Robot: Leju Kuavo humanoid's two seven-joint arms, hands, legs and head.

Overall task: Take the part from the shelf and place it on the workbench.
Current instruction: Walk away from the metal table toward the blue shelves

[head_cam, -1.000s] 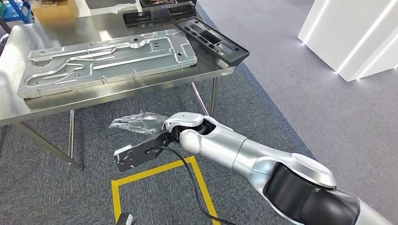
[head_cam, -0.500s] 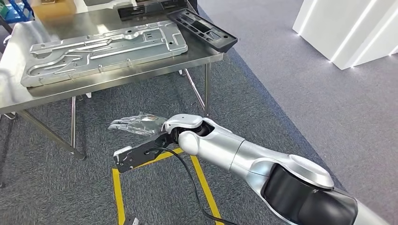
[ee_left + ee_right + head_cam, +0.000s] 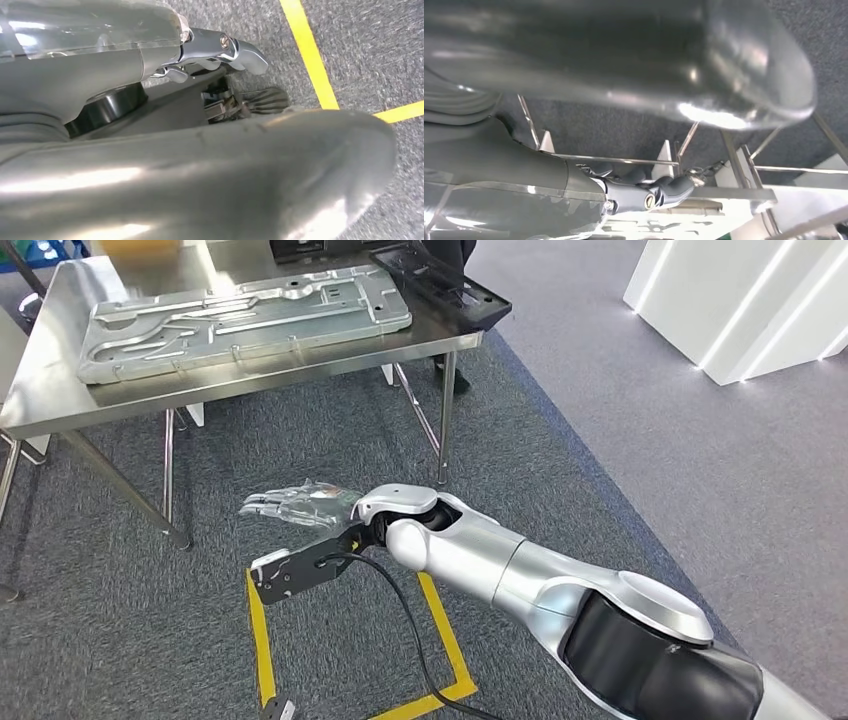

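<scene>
Stainless steel makes up the workbench (image 3: 60,410), which stands at the far left of the head view on thin angled legs over grey carpet (image 3: 620,460). A large silver part (image 3: 240,320) lies flat along the bench top, its long side running parallel with the near edge and set a little back from it, so a bare strip of steel shows between the part and that edge. At the bench's far right corner a black frame (image 3: 450,290) rests tilted, one end overhanging the right edge. A tan box (image 3: 140,246) sits at the far edge, cut off by the picture.

The right hand (image 3: 300,502) hangs out over the carpet in front of the bench, below the near edge and well apart from the legs. Its fingers (image 3: 268,505) are stretched forward and lie loosely spread with nothing between them; a black bracket (image 3: 295,568) with a cable sits just under the wrist. Yellow floor tape (image 3: 445,635) marks a square outline beneath the arm.

The left hand (image 3: 210,55) appears in its wrist view above the carpet beside the yellow tape, its fingertips curled inward; whether they close on anything I cannot tell.

Wide open carpet runs to the right of the bench toward a white wall panel (image 3: 740,310).
</scene>
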